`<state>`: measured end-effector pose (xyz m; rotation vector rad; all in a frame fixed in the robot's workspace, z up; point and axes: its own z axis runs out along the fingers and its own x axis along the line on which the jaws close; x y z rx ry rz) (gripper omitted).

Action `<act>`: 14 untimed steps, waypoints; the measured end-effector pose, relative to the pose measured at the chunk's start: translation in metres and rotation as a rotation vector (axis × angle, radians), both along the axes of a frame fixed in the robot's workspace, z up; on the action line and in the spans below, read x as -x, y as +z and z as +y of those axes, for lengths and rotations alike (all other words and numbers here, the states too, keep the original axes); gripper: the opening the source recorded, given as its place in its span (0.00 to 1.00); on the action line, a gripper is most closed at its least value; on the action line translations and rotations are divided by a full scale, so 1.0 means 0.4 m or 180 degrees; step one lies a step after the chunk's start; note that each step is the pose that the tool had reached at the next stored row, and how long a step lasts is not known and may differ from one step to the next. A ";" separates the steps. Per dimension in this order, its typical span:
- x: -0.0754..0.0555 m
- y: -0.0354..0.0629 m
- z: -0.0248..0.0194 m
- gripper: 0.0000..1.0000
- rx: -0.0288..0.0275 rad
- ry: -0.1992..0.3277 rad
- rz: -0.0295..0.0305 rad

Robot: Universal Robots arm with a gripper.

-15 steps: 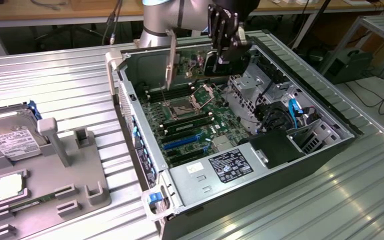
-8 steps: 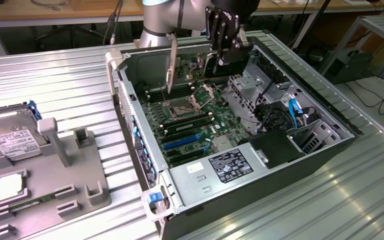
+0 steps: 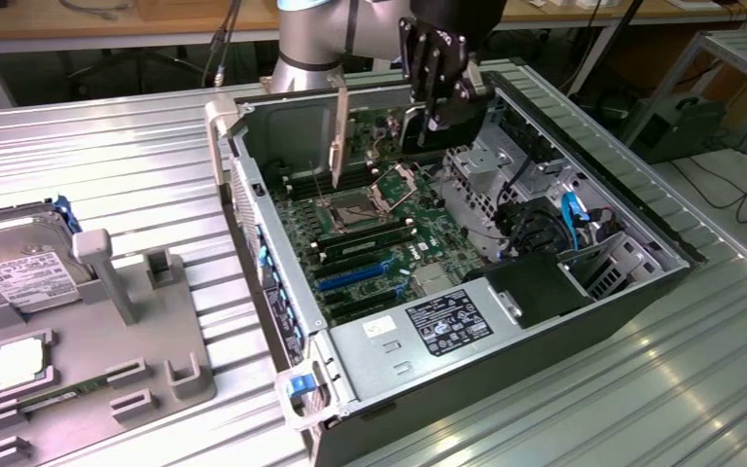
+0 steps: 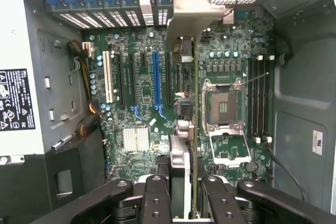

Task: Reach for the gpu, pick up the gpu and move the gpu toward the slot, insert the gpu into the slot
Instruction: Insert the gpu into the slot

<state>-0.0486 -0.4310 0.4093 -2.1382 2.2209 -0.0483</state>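
Card handling: we judge the gpu (image 4: 178,156) light, stiff and fragile, best pinched along its top edge, where the partly closed hand (image 4: 184,198) grips it above the motherboard (image 4: 152,153).

Gripper (image 3: 442,115), upper centre, holds the gpu (image 3: 338,136) upright over the open computer case (image 3: 636,222); hard drive (image 3: 17,268) at left.
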 end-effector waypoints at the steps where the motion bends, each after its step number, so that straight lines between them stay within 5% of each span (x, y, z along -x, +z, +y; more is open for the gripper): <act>1: 0.000 -0.004 0.000 0.28 0.0000 0.0002 0.0001; 14: 0.000 -0.048 0.000 0.28 0.0001 0.0034 0.0051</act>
